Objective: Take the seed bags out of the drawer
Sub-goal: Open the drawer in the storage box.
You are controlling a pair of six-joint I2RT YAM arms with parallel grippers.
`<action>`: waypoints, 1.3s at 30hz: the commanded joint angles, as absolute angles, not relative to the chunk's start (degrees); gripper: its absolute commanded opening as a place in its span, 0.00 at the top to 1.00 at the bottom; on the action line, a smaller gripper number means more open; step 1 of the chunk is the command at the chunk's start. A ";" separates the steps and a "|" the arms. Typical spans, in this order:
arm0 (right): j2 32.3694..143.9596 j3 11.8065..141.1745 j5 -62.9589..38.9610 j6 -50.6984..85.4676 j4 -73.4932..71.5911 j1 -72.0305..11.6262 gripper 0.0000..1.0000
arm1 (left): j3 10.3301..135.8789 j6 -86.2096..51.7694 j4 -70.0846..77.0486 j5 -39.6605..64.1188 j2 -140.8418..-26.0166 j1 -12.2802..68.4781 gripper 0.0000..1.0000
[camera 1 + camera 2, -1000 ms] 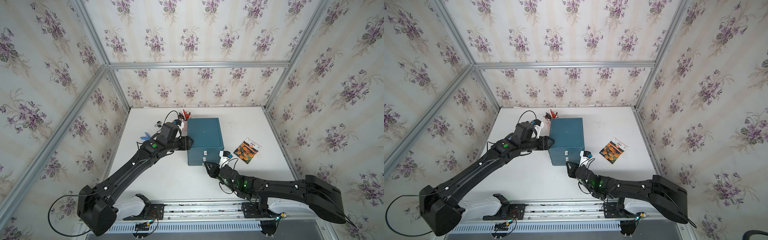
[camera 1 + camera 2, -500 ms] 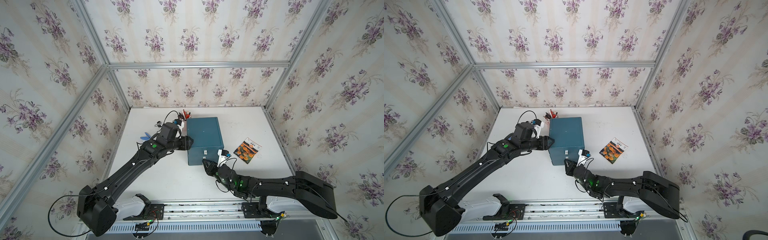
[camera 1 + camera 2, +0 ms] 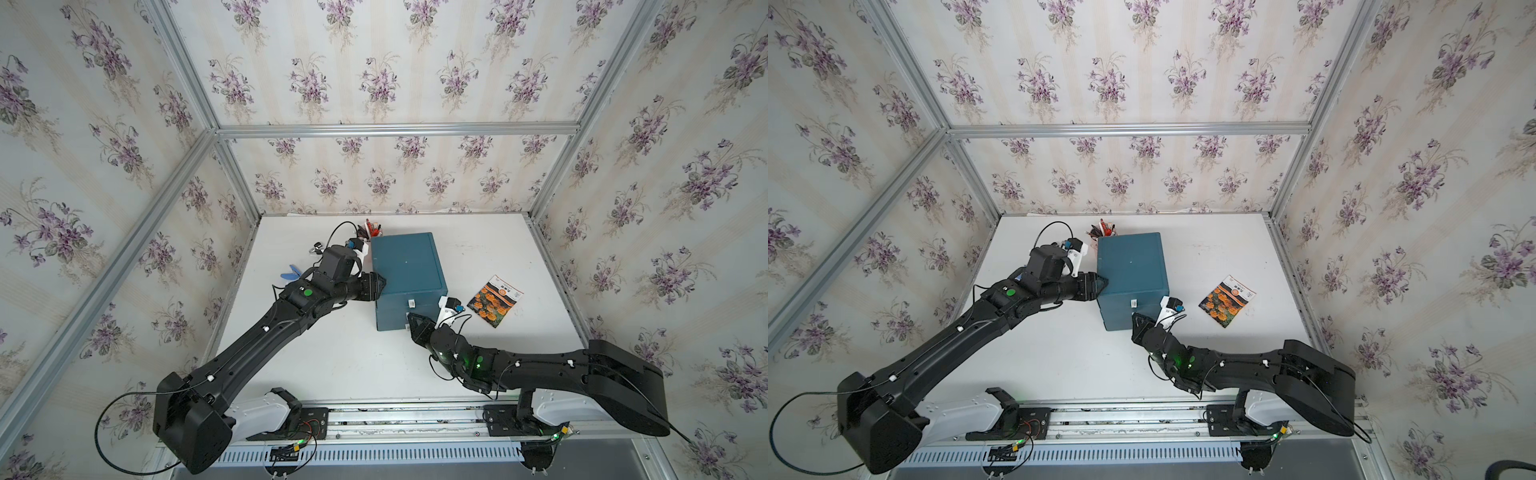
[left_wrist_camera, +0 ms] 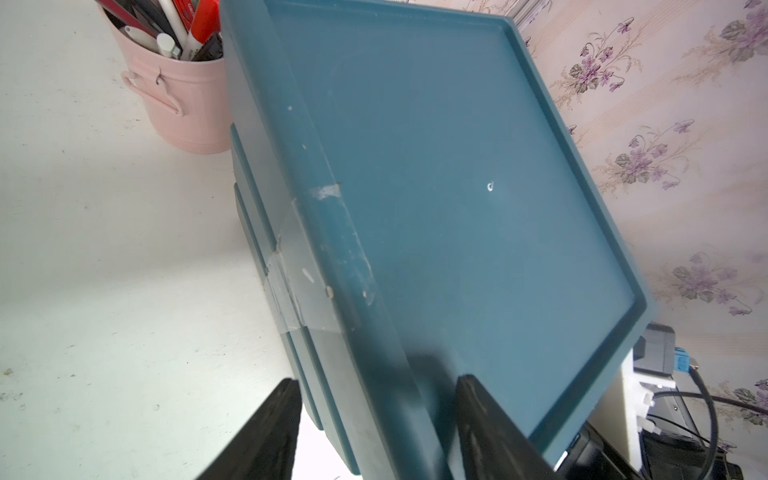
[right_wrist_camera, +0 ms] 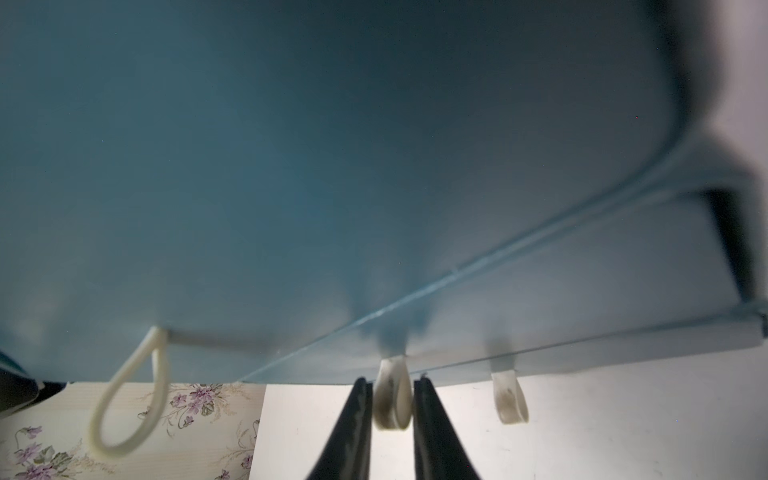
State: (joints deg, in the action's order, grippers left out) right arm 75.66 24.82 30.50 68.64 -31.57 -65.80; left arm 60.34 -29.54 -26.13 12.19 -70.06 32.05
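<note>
Seed bag (image 3: 494, 300) lies near the drawer box (image 3: 407, 266). Right gripper (image 5: 391, 380) pinches its white loop (image 5: 390, 411); left gripper (image 4: 378, 380) has fingers apart astride its edge.

Both top views: bright and even, with sharp lines.
Shadows: soft grey on the white table (image 3: 478, 249), under the arms and next to the blue box (image 3: 405, 270).
Edges: the metal bars (image 3: 395, 129) and walls lean and stretch toward the corners.
Left wrist view: sharp; the table glows too white close to the box, and a dark shadow sits on the lid.
Right wrist view: the box is too close, so it is blurry and dim; the white loop (image 5: 390, 399) is a bit clearer.
</note>
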 commanded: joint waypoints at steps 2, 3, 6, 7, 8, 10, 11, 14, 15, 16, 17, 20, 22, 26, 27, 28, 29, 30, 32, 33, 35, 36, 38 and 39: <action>75.84 25.23 29.86 67.88 -31.29 -65.65 0.99 | 59.94 -27.33 -35.33 9.84 -70.65 31.99 0.38; 75.75 25.23 29.37 67.34 -31.29 -65.65 1.00 | 59.96 -27.33 -35.33 9.84 -70.81 31.99 0.38; 75.16 25.10 27.23 65.91 -30.72 -65.72 1.00 | 60.06 -27.33 -35.11 9.93 -71.27 31.96 0.38; 74.73 24.90 26.72 65.57 -30.43 -65.86 1.00 | 60.19 -27.51 -35.07 9.93 -71.49 31.91 0.38; 74.04 24.56 26.58 65.40 -29.79 -66.32 1.00 | 60.29 -27.61 -34.99 9.98 -71.70 31.80 0.38; 72.14 23.64 27.01 64.92 -28.33 -67.84 1.00 | 60.53 -28.07 -34.72 10.27 -72.21 31.50 0.38; 70.99 23.47 27.57 64.65 -26.92 -68.88 1.00 | 60.69 -28.35 -34.58 10.44 -72.45 31.30 0.38; 67.88 23.88 29.93 63.56 -20.74 -72.61 1.00 | 60.94 -29.15 -34.02 10.89 -73.24 30.54 0.38; 66.96 24.29 31.37 63.59 -18.21 -74.12 1.00 | 61.22 -29.38 -34.01 10.99 -73.55 30.25 0.39; 66.21 24.68 32.51 63.71 -15.51 -75.43 1.00 | 61.41 -29.46 -34.01 11.03 -73.93 30.14 0.39; 65.45 24.99 34.16 64.01 -12.73 -76.70 1.00 | 61.50 -29.70 -33.86 11.14 -74.23 29.89 0.40; 62.97 25.74 38.22 66.13 -4.76 -81.33 1.00 | 61.71 -30.06 -33.04 11.59 -75.03 29.67 0.40; 61.63 26.17 40.09 67.96 -0.56 -84.44 1.00 | 62.25 -30.15 -33.04 11.69 -75.70 29.60 0.41; 60.23 27.16 42.75 71.98 7.17 -90.36 1.00 | 63.29 -30.28 -32.71 11.61 -76.82 29.18 0.41; 60.09 27.67 43.62 73.50 9.45 -92.02 1.00 | 63.52 -30.27 -32.69 11.51 -77.07 29.01 0.41; 60.05 28.15 44.36 74.87 11.20 -93.39 1.00 | 63.63 -30.39 -32.70 11.38 -77.21 28.77 0.41; 60.03 28.58 45.16 76.45 13.33 -94.81 1.00 | 63.86 -30.34 -32.60 11.33 -77.40 28.59 0.41; 60.10 28.91 45.66 77.94 15.03 -96.07 1.00 | 64.14 -30.40 -32.61 11.42 -77.51 28.48 0.41; 60.33 29.18 45.84 79.65 16.75 -97.77 1.00 | 64.27 -30.41 -32.35 11.51 -77.83 28.18 0.42; 60.53 29.22 45.67 80.23 17.05 -98.25 1.00 | 64.41 -30.30 -32.26 11.51 -77.87 28.19 0.42; 60.90 29.16 45.18 80.61 16.98 -98.63 1.00 | 64.59 -30.20 -32.26 11.67 -78.18 28.08 0.42; 61.04 29.09 44.92 80.64 16.88 -98.62 1.00 | 64.69 -30.07 -32.15 11.76 -78.30 28.12 0.42; 61.74 29.26 44.91 80.51 16.70 -98.65 1.00 | 64.66 -30.05 -32.14 11.77 -78.40 28.03 0.42; 62.02 29.38 44.92 80.20 16.33 -98.66 1.00 | 64.65 -29.96 -32.19 11.86 -78.40 28.04 0.42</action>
